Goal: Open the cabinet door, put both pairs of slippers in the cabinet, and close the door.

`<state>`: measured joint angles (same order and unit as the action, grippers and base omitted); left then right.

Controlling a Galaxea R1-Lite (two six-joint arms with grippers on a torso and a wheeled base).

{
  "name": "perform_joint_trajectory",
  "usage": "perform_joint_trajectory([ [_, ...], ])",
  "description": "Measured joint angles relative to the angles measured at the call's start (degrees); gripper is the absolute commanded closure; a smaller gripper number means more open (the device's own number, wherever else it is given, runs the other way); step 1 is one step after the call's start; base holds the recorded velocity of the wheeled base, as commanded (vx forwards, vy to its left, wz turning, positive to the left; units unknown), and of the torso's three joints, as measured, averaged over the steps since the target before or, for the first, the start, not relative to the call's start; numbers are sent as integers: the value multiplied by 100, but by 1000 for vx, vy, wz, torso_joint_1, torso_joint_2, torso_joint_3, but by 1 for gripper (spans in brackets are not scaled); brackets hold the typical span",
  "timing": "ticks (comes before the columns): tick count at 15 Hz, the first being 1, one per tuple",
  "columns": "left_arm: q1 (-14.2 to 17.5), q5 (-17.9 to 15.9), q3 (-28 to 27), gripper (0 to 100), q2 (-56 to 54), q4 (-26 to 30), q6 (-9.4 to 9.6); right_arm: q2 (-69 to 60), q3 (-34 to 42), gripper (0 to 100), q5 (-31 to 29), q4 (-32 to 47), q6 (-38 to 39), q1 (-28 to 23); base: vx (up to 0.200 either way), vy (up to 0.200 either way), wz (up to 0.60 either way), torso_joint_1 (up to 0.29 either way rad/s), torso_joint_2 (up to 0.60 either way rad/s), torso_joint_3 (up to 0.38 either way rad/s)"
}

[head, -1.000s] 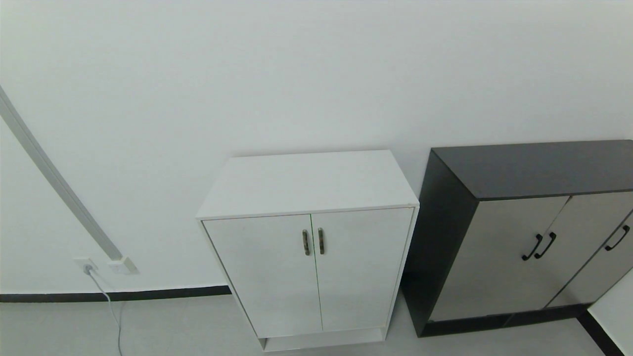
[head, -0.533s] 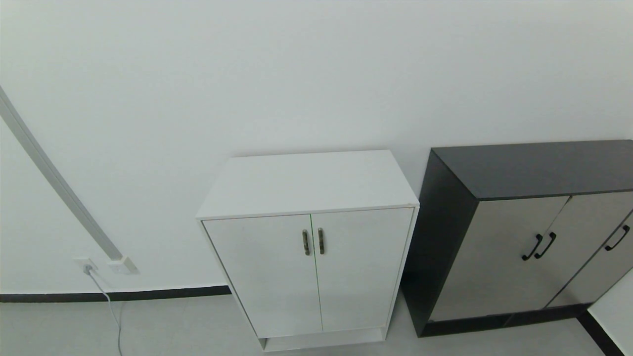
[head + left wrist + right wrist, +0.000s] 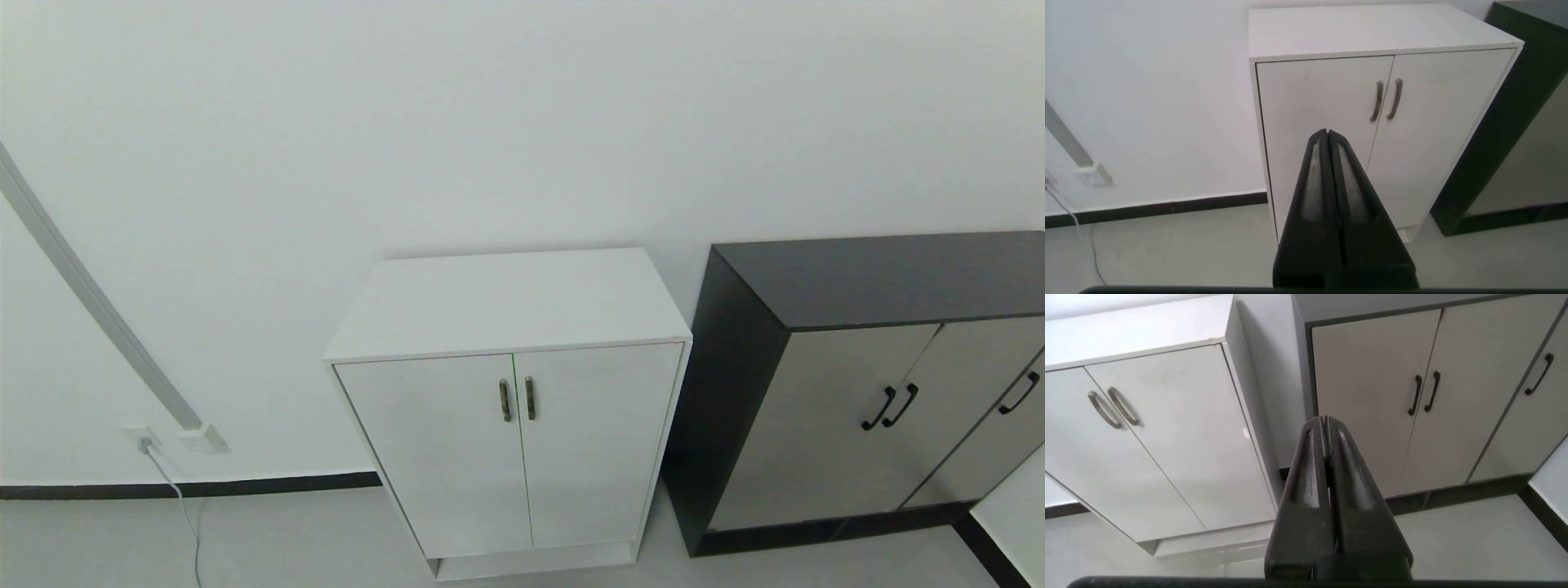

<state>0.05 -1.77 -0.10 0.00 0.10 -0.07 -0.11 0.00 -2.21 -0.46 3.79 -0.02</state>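
Observation:
A white two-door cabinet (image 3: 510, 392) stands against the wall, both doors closed, with two bronze handles (image 3: 518, 398) side by side at the centre seam. My left gripper (image 3: 1328, 135) is shut and empty, held some way in front of the cabinet (image 3: 1372, 122), at about the height of its left door. My right gripper (image 3: 1324, 423) is shut and empty too, hanging before the gap between the white cabinet (image 3: 1151, 433) and the dark one.
A black cabinet (image 3: 865, 384) with grey doors and black handles (image 3: 890, 406) stands right of the white one. A wall socket with a cable (image 3: 167, 478) and a slanted cable duct (image 3: 90, 298) are at the left. Grey floor (image 3: 286, 539) lies in front.

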Motion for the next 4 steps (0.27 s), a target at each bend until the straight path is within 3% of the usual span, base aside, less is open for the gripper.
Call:
perform_joint_trajectory([
  [4, 2, 0, 0, 100, 0, 0, 0, 0, 0, 100, 2, 2, -21, -5, 0, 0, 0, 0, 0, 0],
])
